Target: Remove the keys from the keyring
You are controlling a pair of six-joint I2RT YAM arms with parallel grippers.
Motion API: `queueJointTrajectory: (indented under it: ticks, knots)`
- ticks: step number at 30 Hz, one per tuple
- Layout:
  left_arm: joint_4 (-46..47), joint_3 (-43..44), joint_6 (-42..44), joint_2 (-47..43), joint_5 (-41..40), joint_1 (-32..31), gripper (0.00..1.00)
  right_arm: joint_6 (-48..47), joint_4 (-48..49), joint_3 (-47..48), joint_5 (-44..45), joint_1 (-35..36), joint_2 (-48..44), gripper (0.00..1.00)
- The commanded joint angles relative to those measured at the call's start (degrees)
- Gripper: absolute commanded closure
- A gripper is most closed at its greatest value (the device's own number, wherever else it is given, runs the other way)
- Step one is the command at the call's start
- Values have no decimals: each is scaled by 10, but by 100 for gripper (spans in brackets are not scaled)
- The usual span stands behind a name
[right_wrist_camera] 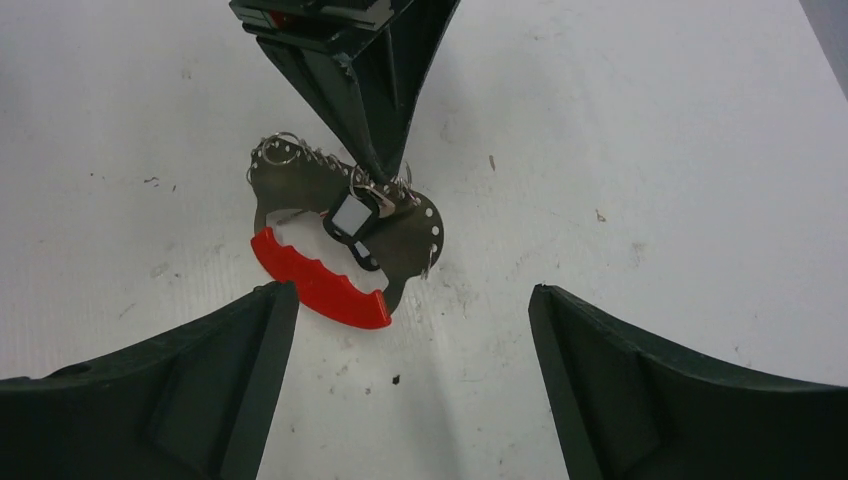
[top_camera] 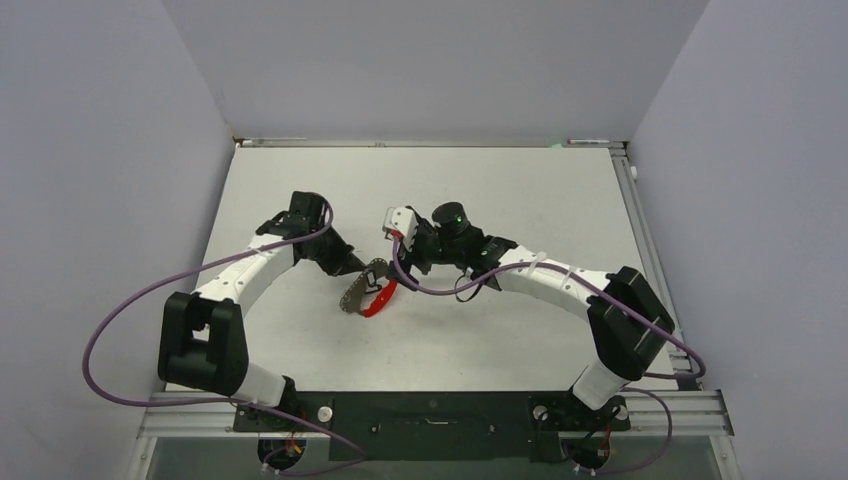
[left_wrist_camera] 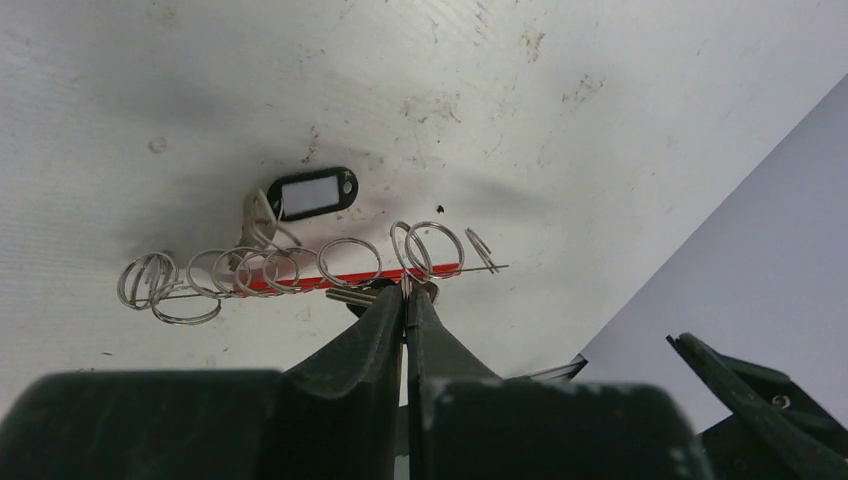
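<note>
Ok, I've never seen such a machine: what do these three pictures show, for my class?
Two robot arms are bolted to a white table. One picture looks down from above; the other two come from a camera on each wrist. Between the arms is a keyring: a grey plate with a red grip, wire rings along its edge and a black tag. On the left arm the jaws are shut on that ringed edge; on the right arm they stand open near it.

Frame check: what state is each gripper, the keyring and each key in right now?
left gripper: shut on the keyring.
right gripper: open, holding nothing.
keyring: clamped at its ringed edge.
dark-headed key: attached to a wire ring.
pale key: attached beside it.
</note>
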Motion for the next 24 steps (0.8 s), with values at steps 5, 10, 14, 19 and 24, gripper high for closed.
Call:
queueJointTrajectory:
  ticks: [5, 10, 14, 19, 24]
  knots:
    - [54, -33, -80, -23, 70, 25, 100, -7, 60, 33, 68, 59, 61, 20]
    - [69, -43, -90, -23, 87, 30, 100, -26, 55, 58, 72, 70, 105, 28]
    - [77, -46, -94, -21, 96, 30, 100, -30, 58, 60, 73, 75, 112, 31]
    - [81, -49, -95, -17, 101, 30, 100, -32, 50, 78, 76, 76, 120, 35]
    - [84, -52, -96, -15, 102, 30, 100, -35, 32, 99, 68, 76, 125, 39]
